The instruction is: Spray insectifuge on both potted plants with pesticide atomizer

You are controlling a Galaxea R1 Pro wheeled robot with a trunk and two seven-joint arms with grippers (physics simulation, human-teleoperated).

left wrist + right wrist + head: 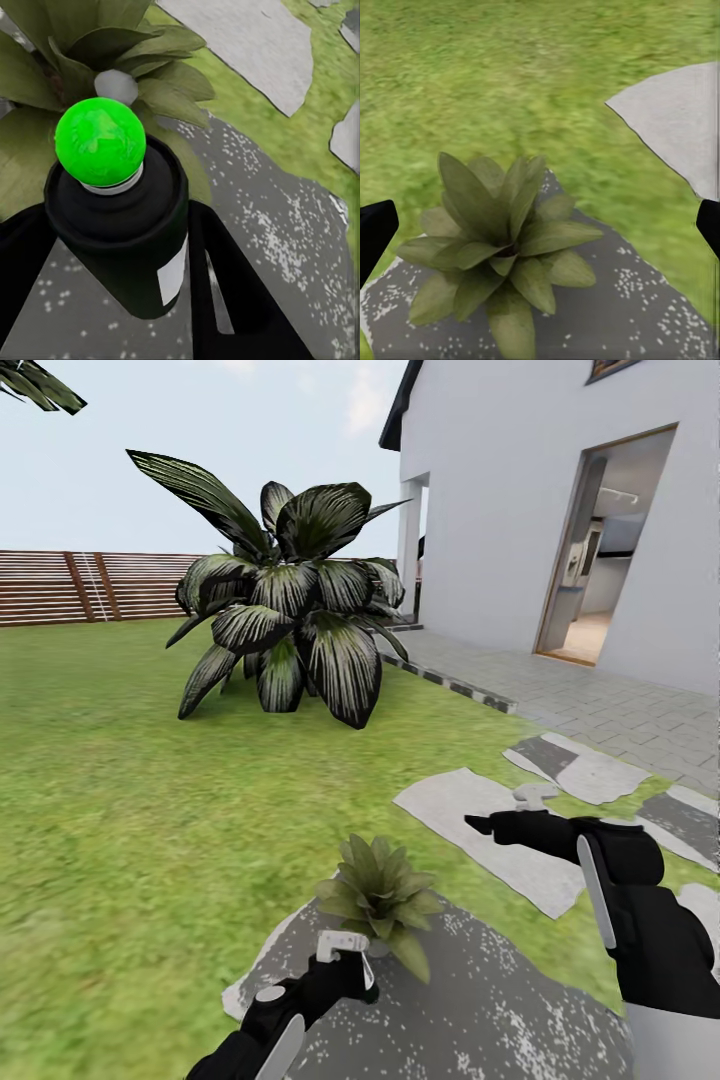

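**Pesticide atomizer held at the potted plant**

Pesticide atomizer (pixel 124 225) sat clamped in the left claw (pixel 335 970), its dark body gripped between the two black fingers (pixel 225 300). In the left wrist view a bright green ball capped the bottle, and a white label patch showed on its side. The head view showed a pale part of the left claw just beside the leaves of the potted plant (pixel 380 900).

The potted plant, a low rosette of broad pointed leaves, stood on a dark speckled stone slab (pixel 480 1010) set in the lawn (pixel 130 810). The right wrist view showed the same rosette (pixel 499 240) from above, with the slab beneath it and grass around.

The right claw (pixel 500 825) hung over a pale stepping slab (pixel 470 815), apart from the plant. Its fingertips (pixel 375 229) stood wide apart, holding nothing.

Beyond, a large dark-leaved plant (pixel 290 600) grew from the lawn, with a brown slat fence (pixel 80 585) behind and a white house (pixel 560 510) bordered by grey paving (pixel 600 705).
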